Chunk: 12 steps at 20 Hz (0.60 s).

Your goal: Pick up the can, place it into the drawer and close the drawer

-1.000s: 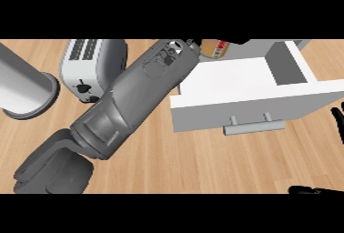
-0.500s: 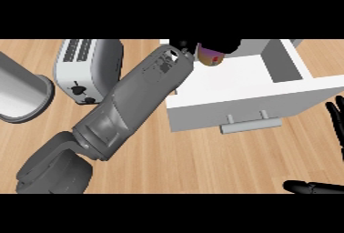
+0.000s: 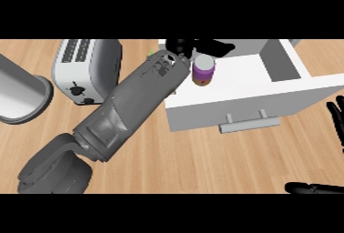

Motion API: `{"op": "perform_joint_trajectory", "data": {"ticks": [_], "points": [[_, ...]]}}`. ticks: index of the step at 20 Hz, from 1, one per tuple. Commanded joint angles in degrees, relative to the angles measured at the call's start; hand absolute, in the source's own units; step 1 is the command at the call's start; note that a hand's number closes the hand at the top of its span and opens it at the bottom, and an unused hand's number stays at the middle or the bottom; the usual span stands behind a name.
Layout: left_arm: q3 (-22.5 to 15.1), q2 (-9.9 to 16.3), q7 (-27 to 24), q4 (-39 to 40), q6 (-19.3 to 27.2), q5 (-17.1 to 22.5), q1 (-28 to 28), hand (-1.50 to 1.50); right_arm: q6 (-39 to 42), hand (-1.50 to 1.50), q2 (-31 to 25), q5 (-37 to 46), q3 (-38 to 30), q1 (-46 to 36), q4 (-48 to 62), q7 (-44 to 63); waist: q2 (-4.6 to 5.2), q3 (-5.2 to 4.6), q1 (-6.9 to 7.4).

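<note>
Can (image 3: 204,71) now lower inside drawer (image 3: 282,86); left hand (image 3: 194,46) fingers open, off it; right hand (image 3: 336,113) fingers straight.

My left forearm (image 3: 128,113): grey, faceted shell, small dark holes near wrist, possibly screws | my hands: black, left hand (image 3: 194,46), right hand (image 3: 336,118).

left hand (image 3: 194,46) open, right hand (image 3: 335,119) open

Matt wood-grain counter (image 3: 194,159), smooth white drawer (image 3: 255,102), brushed-metal toaster (image 3: 84,68), glossy purple can (image 3: 204,73).
</note>
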Motion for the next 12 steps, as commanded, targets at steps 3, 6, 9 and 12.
{"op": "perform_joint_trajectory", "data": {"ticks": [3,6,9,12], "points": [[-0.5,0.0,0.0,-0.3,1.5,2.3,-0.8,-1.50,-0.1,-1.50,-0.3,1.7,-0.2,0.4,-0.5,-1.8,-0.23,-0.02,0.74],[-1.5,0.0,-0.6,-3.3,4.8,4.0,1.7,-1.50,-0.1,-1.50,-2.1,7.1,1.3,0.4,-4.3,-2.6,-0.27,-0.07,-0.09],[-0.1,0.0,-1.6,-2.8,3.2,5.6,1.4,-1.50,1.0,-1.50,-5.0,10.3,0.7,0.2,-5.0,-5.1,-0.30,-0.09,0.88],[-0.6,0.0,-1.3,-3.4,3.6,6.8,0.8,-1.50,0.1,-1.50,-5.8,15.6,1.9,-1.0,-3.4,-6.8,-0.28,-0.07,1.68]]}}
